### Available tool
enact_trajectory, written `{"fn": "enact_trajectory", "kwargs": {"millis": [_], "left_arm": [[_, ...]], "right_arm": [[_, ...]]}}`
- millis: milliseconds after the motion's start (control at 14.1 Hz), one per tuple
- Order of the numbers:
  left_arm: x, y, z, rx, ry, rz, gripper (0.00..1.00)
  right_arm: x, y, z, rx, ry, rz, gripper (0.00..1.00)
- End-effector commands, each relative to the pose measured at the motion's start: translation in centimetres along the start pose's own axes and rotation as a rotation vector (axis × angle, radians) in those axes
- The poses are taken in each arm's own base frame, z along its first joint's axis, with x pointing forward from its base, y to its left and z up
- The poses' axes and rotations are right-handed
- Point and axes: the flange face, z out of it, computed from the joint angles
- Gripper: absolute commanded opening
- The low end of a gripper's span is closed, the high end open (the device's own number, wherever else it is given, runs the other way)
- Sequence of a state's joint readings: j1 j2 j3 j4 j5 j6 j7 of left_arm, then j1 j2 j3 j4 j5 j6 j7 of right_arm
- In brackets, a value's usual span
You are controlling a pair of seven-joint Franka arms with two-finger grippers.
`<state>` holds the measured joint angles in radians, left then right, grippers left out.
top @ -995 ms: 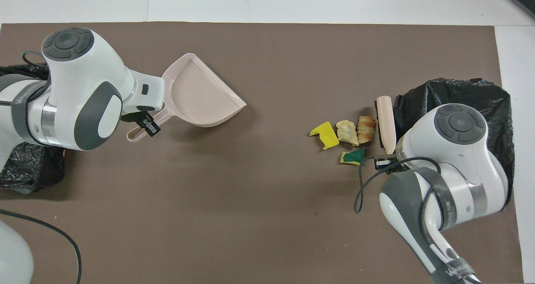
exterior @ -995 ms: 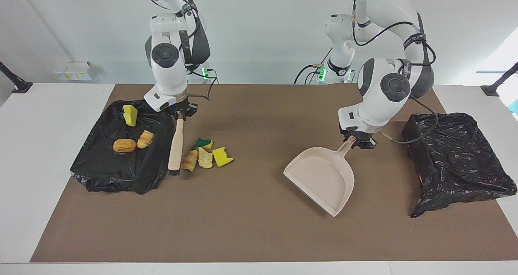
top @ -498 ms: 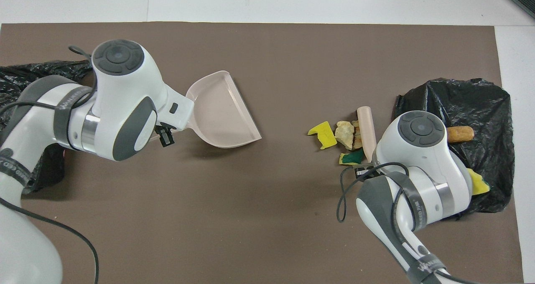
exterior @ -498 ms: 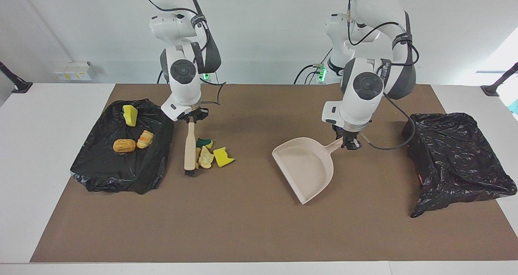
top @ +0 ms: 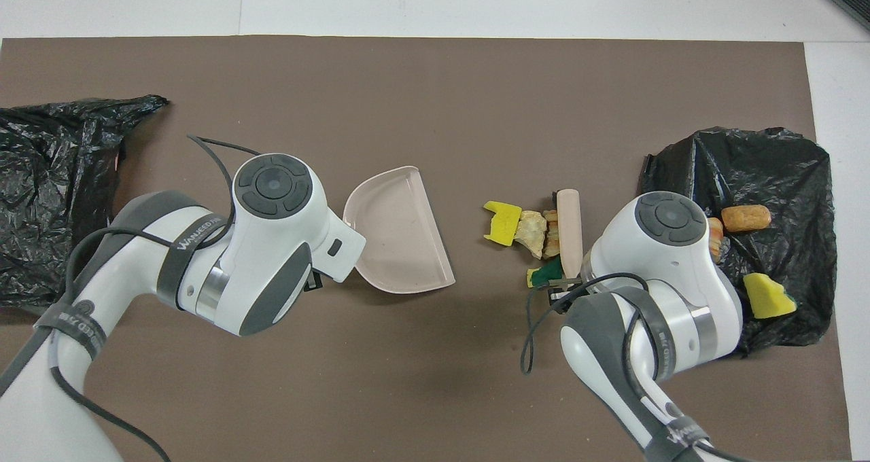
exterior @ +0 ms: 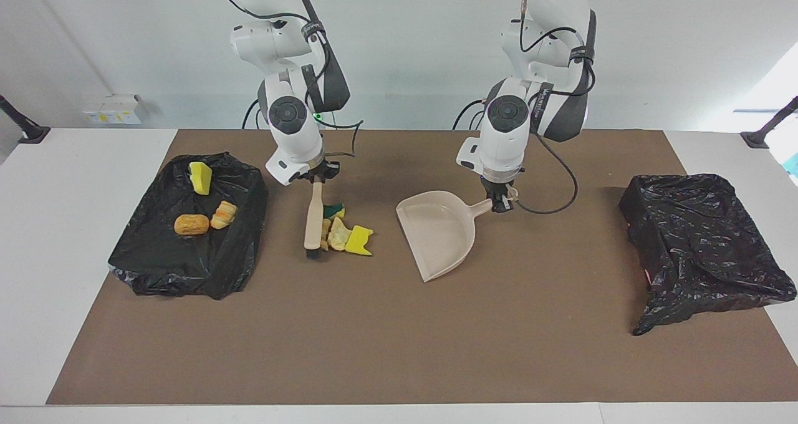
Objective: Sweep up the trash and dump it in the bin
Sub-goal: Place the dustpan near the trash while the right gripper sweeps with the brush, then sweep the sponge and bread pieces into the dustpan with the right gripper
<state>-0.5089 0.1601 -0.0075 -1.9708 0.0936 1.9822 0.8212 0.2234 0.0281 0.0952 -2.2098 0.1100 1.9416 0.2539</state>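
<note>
My right gripper is shut on the handle of a beige brush, whose bristles rest on the mat. Several trash scraps lie bunched against the brush: a yellow sponge piece, a green-backed piece and tan bread-like lumps. My left gripper is shut on the handle of the beige dustpan, which lies on the mat with its open edge facing the scraps, a short gap away. The dustpan is empty.
A black bag at the right arm's end carries a yellow sponge and two bread lumps. A second black bag lies at the left arm's end. A brown mat covers the table.
My right gripper has dragged the brush toward the table's middle, pushing the scraps along. My left gripper has moved the dustpan toward the scraps and turned its open edge to face them.
</note>
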Motion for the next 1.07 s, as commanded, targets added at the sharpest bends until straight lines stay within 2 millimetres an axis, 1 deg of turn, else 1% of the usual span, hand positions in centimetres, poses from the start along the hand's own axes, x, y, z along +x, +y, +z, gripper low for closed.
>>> {"fn": "enact_trajectory", "kwargs": {"millis": [0, 142, 213, 284, 355, 427, 498, 569, 640, 711, 853, 924, 995], "left_arm": [[0.5, 2.1, 0.0, 0.031, -0.002, 0.049, 0.00], [1.0, 3.1, 0.1, 0.030, -0.006, 0.060, 0.00], [1.4, 3.9, 0.3, 0.030, -0.010, 0.050, 0.00], [1.6, 4.2, 0.4, 0.033, -0.008, 0.032, 0.00], [1.6, 4.3, 0.2, 0.039, -0.004, 0.031, 0.00], [2.1, 4.7, 0.5, 0.038, -0.006, 0.043, 0.00], [2.5, 5.2, 0.8, 0.041, -0.005, 0.055, 0.00], [2.5, 5.3, 0.8, 0.051, 0.006, 0.056, 0.00], [2.7, 5.2, 0.8, 0.063, 0.022, 0.057, 0.00], [3.2, 5.1, 0.8, 0.082, 0.045, 0.059, 0.00], [3.8, 5.0, 0.6, 0.113, 0.085, 0.066, 0.00], [3.8, 5.1, 0.7, 0.113, 0.088, 0.071, 0.00], [3.8, 5.0, 0.7, 0.116, 0.095, 0.071, 0.00]], "right_arm": [[-0.9, -2.9, 0.5, 0.039, 0.018, -0.016, 0.00], [-1.2, -5.9, 1.4, 0.095, 0.017, -0.039, 0.00], [-1.6, -7.3, 1.4, 0.128, 0.016, -0.037, 0.00], [-2.1, -8.5, 1.2, 0.169, 0.002, -0.033, 0.00], [-2.6, -9.3, 1.2, 0.181, -0.011, -0.037, 0.00], [-3.0, -9.8, 0.8, 0.186, -0.009, -0.043, 0.00], [-3.2, -10.1, 0.0, 0.205, -0.011, -0.029, 0.00], [-3.4, -10.7, -1.6, 0.233, -0.022, -0.012, 0.00], [-3.8, -11.0, -3.1, 0.242, -0.035, -0.014, 0.00], [-4.1, -10.7, -5.1, 0.251, -0.036, -0.021, 0.00], [-5.3, -10.0, -8.8, 0.246, -0.024, -0.052, 0.00], [-5.6, -8.9, -9.6, 0.228, -0.016, -0.049, 0.00], [-5.6, -7.5, -9.3, 0.161, -0.007, -0.052, 0.00]]}}
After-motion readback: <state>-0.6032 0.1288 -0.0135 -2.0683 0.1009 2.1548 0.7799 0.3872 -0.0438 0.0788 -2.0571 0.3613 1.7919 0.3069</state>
